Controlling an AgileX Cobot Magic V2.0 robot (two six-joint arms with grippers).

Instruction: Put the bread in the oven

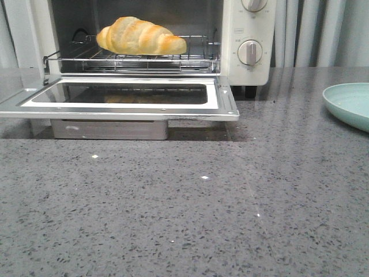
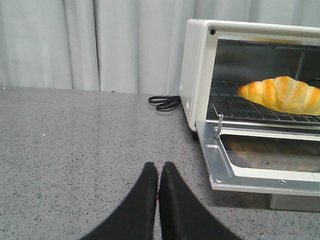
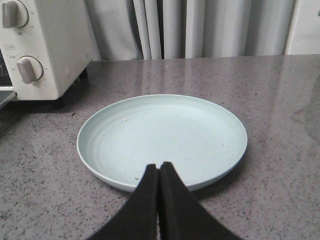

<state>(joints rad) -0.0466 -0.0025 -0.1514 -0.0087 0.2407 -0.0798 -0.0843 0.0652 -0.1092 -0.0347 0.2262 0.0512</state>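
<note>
The golden ridged bread (image 1: 140, 36) lies on the wire rack (image 1: 132, 57) inside the cream-white oven (image 1: 253, 34). The oven's glass door (image 1: 124, 95) is dropped open and flat. The bread also shows in the left wrist view (image 2: 282, 94), on the rack, to the right of my left gripper. My left gripper (image 2: 158, 167) is shut and empty, over bare counter to the left of the open door. My right gripper (image 3: 159, 167) is shut and empty, at the near rim of a pale green plate (image 3: 165, 137). Neither gripper shows in the front view.
The pale green plate (image 1: 351, 104) sits at the counter's right edge, right of the oven. A black power cord (image 2: 164, 102) lies coiled behind the oven's left side. Grey curtains hang behind the speckled grey counter (image 1: 190, 219). The oven's two knobs (image 1: 249, 52) are on its right panel.
</note>
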